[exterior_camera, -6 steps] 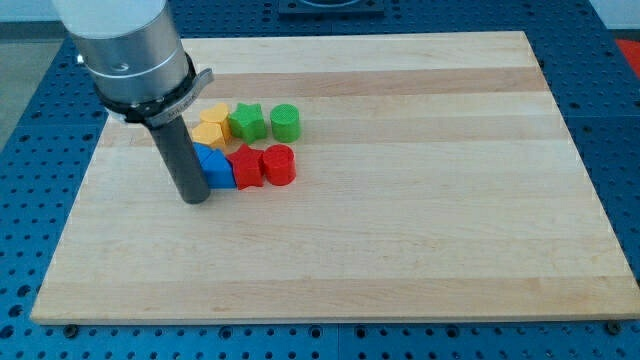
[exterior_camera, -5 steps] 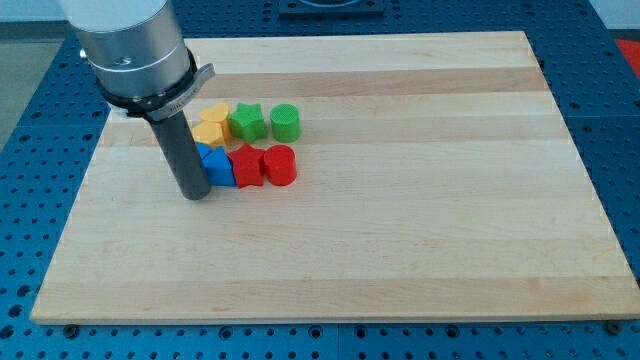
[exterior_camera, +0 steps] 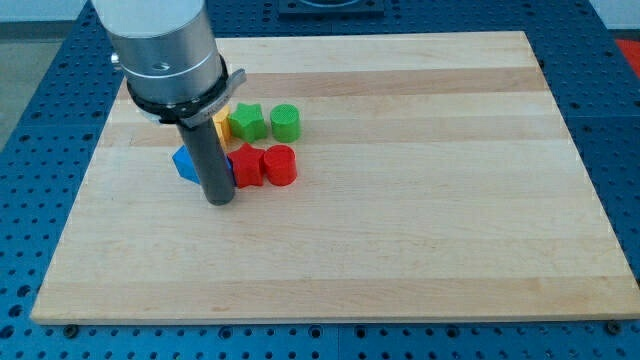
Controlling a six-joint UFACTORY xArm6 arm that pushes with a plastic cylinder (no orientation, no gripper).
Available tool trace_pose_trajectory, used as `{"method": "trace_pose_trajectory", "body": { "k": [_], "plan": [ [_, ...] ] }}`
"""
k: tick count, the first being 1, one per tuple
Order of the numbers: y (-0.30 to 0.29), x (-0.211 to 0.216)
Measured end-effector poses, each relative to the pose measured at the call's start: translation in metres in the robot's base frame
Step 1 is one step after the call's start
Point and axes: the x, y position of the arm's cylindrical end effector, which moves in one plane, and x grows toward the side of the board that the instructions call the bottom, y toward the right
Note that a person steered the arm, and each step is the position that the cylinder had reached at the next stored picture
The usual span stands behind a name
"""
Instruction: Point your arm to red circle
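Note:
The red circle (exterior_camera: 280, 165) lies on the wooden board (exterior_camera: 400, 200) in a cluster of blocks at the view's upper left. A red star (exterior_camera: 246, 165) touches its left side. My tip (exterior_camera: 220, 200) rests on the board just below and to the left of the red star, about two block widths left of the red circle. The rod hides most of a blue block (exterior_camera: 187, 162), which peeks out on its left.
A green star (exterior_camera: 247, 122) and a green circle (exterior_camera: 285, 122) sit just above the red blocks. A yellow block (exterior_camera: 220, 122) shows partly behind the rod. The blue perforated table (exterior_camera: 30, 150) surrounds the board.
My tip has moved to the right and slightly down, from the left of the blue blocks to in front of them, closer to the red star and red circle.

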Motion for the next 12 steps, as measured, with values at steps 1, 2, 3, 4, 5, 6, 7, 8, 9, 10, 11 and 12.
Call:
{"method": "trace_pose_trajectory", "body": {
  "k": [1,2,3,4,5,6,7,8,9,10,11,12],
  "plan": [
    [0.002,-0.001],
    [0.002,-0.001],
    [0.002,-0.003],
    [0.001,0.001],
    [-0.015,0.031],
    [-0.017,0.074],
    [-0.021,0.091],
    [-0.019,0.092],
    [0.000,0.068],
    [0.021,0.042],
    [0.041,0.016],
    [0.051,-0.005]
  ]
}}
